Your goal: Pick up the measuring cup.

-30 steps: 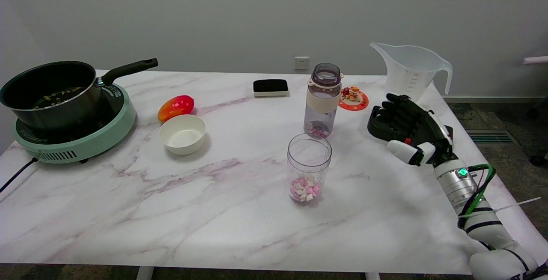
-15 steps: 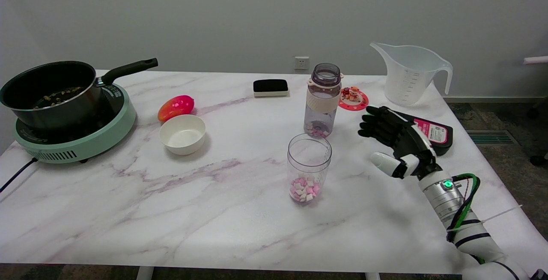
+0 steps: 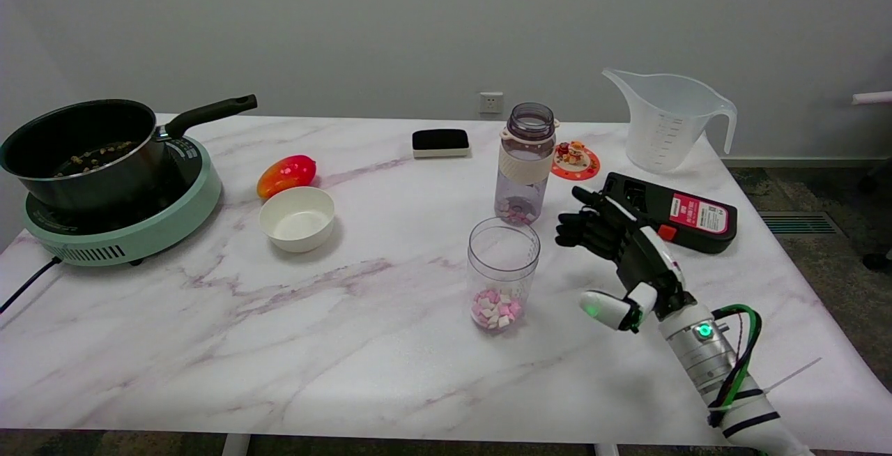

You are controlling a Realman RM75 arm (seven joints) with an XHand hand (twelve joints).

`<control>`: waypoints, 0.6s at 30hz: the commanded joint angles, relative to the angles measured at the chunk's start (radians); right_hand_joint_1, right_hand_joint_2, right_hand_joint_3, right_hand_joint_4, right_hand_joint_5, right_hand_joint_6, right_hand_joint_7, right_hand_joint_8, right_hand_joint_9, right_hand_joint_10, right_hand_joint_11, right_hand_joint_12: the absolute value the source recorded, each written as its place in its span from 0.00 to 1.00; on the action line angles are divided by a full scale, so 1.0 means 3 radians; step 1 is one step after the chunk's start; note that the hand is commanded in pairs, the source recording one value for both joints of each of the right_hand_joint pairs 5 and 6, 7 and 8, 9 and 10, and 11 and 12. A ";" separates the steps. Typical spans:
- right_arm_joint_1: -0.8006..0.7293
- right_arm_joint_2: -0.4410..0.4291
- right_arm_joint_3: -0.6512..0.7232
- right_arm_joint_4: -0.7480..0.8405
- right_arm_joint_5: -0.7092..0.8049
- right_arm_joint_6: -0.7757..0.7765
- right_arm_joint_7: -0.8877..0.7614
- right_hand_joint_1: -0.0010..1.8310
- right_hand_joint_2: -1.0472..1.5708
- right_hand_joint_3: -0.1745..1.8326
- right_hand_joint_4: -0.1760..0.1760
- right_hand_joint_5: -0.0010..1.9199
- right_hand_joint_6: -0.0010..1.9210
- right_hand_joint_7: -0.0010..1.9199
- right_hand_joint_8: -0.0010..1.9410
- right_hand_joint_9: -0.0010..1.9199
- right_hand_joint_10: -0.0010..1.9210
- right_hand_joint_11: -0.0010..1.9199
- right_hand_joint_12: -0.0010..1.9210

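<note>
The measuring cup (image 3: 667, 121) stands upright at the table's far right corner, well beyond the right hand (image 3: 622, 243) and apart from it, handle turned right. The hand hovers above the marble table (image 3: 362, 344), fingers (image 3: 582, 222) spread and holding nothing. Between hand and cup lies a black device with a red label (image 3: 679, 213). Just left of the hand stands a clear cup of pink and white pieces (image 3: 500, 273).
</note>
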 commanded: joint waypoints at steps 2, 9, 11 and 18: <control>0.0106 -0.0177 -0.0332 -0.0265 -0.0186 0.0262 -0.0830 0.66 0.25 0.75 0.50 0.15 0.15 0.30 0.29 0.31 0.31 0.32 0.32; 0.0354 -0.0158 -0.0371 -0.0509 -0.0318 0.0322 -0.0807 0.69 0.21 0.78 0.50 0.14 0.14 0.28 0.28 0.30 0.30 0.31 0.31; 0.0405 -0.0162 -0.0373 -0.0571 -0.0358 0.0332 -0.0805 0.69 0.20 0.81 0.50 0.14 0.14 0.28 0.28 0.30 0.30 0.31 0.31; 0.0485 -0.0157 -0.0371 -0.0645 -0.0376 0.0336 -0.0821 0.70 0.16 0.86 0.50 0.12 0.12 0.26 0.26 0.28 0.28 0.30 0.30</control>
